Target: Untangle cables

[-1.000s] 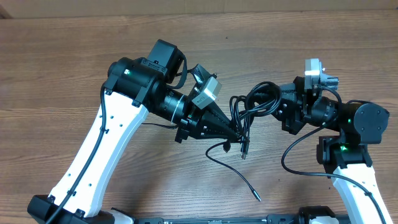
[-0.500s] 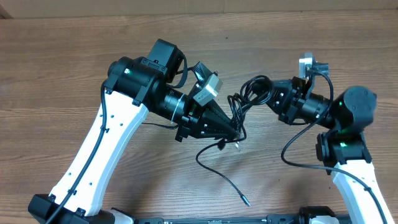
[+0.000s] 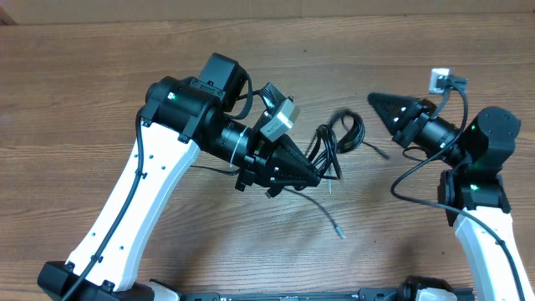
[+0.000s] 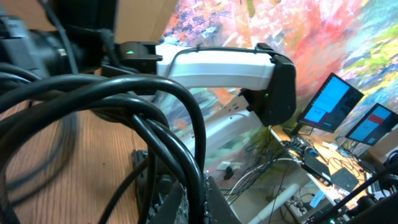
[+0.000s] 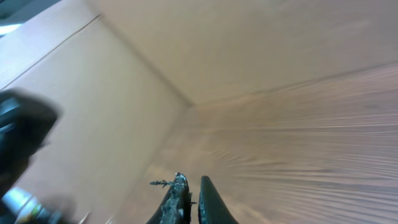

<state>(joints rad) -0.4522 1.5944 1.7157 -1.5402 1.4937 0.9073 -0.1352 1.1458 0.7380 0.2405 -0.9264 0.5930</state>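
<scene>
Wooden tabletop (image 3: 100, 100) lies under both our arms; the right wrist view is badly blurred. Our left gripper (image 3: 321, 177), reaching rightward, is clamped on the cables (image 3: 337, 140), whose loops crowd its camera and hide the fingertips. Our right gripper (image 3: 373, 100) points left, closed, empty, apart from the bundle.

No text to call out at the moment. In the left wrist view, the blue-lit computer screen (image 4: 328, 101) and the red-and-blue computer screen (image 4: 375, 122) beside it show only coloured panels, too small and blurred to read. From overhead, the silver-grey camera block (image 3: 281, 121) shows no legible marking.
</scene>
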